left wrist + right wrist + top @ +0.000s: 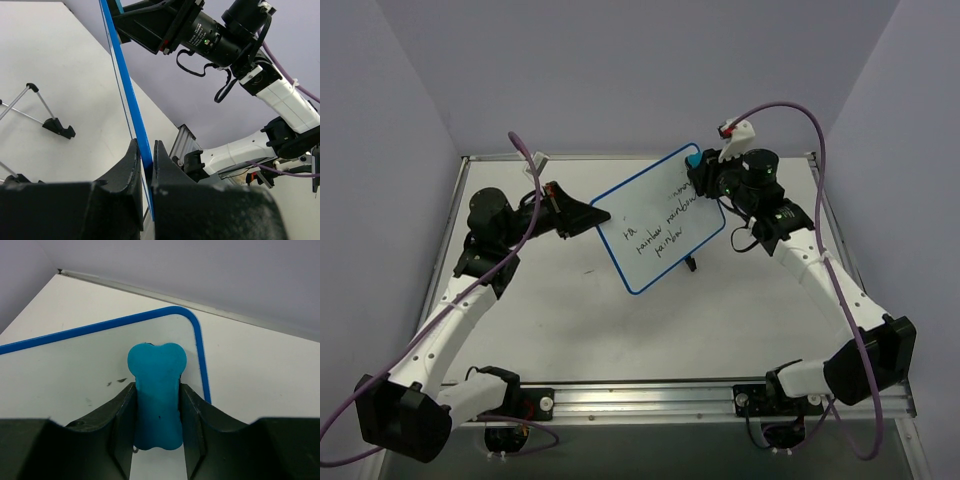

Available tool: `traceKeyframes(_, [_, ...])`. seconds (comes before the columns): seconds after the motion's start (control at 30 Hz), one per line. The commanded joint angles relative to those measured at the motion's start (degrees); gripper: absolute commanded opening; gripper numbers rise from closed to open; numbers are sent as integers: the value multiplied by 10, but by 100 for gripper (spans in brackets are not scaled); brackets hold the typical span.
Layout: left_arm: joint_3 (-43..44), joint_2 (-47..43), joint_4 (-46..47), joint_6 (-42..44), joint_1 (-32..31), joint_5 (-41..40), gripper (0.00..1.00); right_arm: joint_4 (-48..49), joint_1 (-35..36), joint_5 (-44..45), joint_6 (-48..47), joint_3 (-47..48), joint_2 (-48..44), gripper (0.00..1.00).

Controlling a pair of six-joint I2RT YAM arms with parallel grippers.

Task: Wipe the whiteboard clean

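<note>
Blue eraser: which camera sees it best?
The right wrist camera: the eraser fills the middle, held between the jaws. From the top it's a tiny blue speck. The left wrist camera doesn't clearly show it.

overhead and close wrist views share whiteboard (660,225).

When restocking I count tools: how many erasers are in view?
1. The blue eraser is clamped in the right gripper, at the far corner of the whiteboard. Another could lie hidden behind the tilted board.
</note>
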Motion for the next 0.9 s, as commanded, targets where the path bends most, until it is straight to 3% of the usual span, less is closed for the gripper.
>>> traceKeyframes(0.0, [57,-53,130,13,-24,107,2,-62,55,-4,-1,-6,6,6])
traceKeyframes(0.2, [64,-54,125,13,-24,90,2,-75,93,25,26,-78,-12,6])
traceKeyframes(0.5, [60,-60,139,-4,-24,53,2,-15,105,-19,70,-213,-65,6])
traceKeyframes(0.63, [50,-48,187,-36,-25,67,2,-16,96,1,63,-194,-60,6])
traceKeyframes(0.87, [40,-48,195,-44,-25,83,2,-44,78,11,27,-64,-6,6])
